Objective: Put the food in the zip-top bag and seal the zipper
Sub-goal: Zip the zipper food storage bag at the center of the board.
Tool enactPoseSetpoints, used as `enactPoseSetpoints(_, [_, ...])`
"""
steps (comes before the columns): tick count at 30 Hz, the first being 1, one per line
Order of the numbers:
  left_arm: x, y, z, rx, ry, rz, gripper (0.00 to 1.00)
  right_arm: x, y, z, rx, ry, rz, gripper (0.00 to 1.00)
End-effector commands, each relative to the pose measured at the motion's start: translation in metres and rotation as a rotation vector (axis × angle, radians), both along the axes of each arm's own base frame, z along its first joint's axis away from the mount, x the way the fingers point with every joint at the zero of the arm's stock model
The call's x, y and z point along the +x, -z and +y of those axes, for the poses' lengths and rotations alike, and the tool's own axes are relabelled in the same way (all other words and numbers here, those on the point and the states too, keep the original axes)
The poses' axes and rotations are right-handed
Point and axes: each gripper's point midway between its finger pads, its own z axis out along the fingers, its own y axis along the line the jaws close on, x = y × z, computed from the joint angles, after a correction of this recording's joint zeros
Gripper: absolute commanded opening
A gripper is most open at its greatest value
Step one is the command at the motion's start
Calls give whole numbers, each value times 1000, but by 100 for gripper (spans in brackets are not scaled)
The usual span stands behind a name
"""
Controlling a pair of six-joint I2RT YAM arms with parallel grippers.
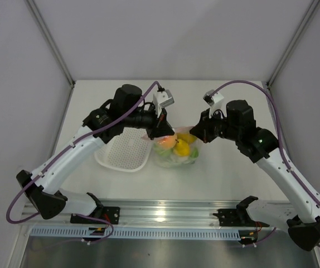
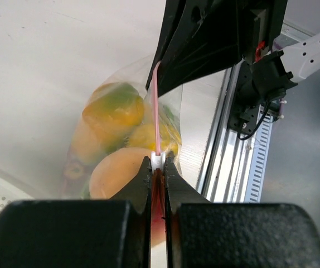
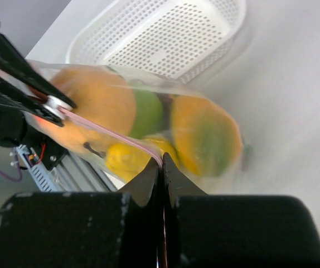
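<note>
The clear zip-top bag (image 1: 177,151) hangs between both grippers, just above the table, with the food (image 1: 180,147) inside. The orange-yellow fruits (image 3: 204,137), a lime-green one (image 3: 149,111) and a yellow piece (image 3: 127,159) press against the plastic. My left gripper (image 2: 158,162) is shut on the white slider at one end of the pink zipper (image 2: 156,111). At the opposite end my right gripper (image 3: 161,159) is shut on the zipper strip (image 3: 110,131), which runs taut between the two. From above, the left gripper (image 1: 164,133) and right gripper (image 1: 196,137) face each other over the bag.
The white perforated basket (image 1: 124,153) lies on the table just left of the bag and also shows behind it in the right wrist view (image 3: 165,39). An aluminium rail (image 1: 165,215) with the arm bases runs along the near edge. White walls enclose the table.
</note>
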Motion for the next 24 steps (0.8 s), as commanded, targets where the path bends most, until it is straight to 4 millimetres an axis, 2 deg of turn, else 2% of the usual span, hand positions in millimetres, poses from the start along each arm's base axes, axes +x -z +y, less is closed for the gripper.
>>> enactPoseSetpoints(1, [-14,-26,21,-35,-26,-54,1,31,7,-52,-71,280,-27,0])
enactPoseSetpoints(3, [-15,-22,23,-26,-28,-47,1,30,9,-54,-68,277,-17,0])
enactPoseSetpoints(7, [-23,-23,15,-52,37,-29,0,22,6,-41,-29,190,-23,0])
enactPoseSetpoints(10, [-31,-27,6,-73,112,5,1,-2,0,-14,25,-34,-10,0])
enactPoseSetpoints(11, [-33,-30,2,-85,146,17,1,-19,-5,0,51,-153,-1,5])
enactPoseSetpoints(13, [-34,-34,-2,-92,172,31,1,-30,-12,8,60,-214,-8,29])
enactPoseSetpoints(15, [-32,-31,-7,-86,178,69,1,-32,-17,9,40,-205,-26,48])
enactPoseSetpoints(17, [-30,-34,-11,-96,182,81,1,-33,-17,8,20,-198,-29,55])
enactPoseSetpoints(19, [-27,-35,-15,-104,175,94,1,-27,-16,2,-2,-145,-35,57])
enactPoseSetpoints(22, [-24,-36,-23,-110,184,140,1,-29,-9,2,-8,-160,-20,56])
enactPoseSetpoints(24, [-27,-35,-26,-103,211,160,1,-33,-2,7,-2,-196,12,44])
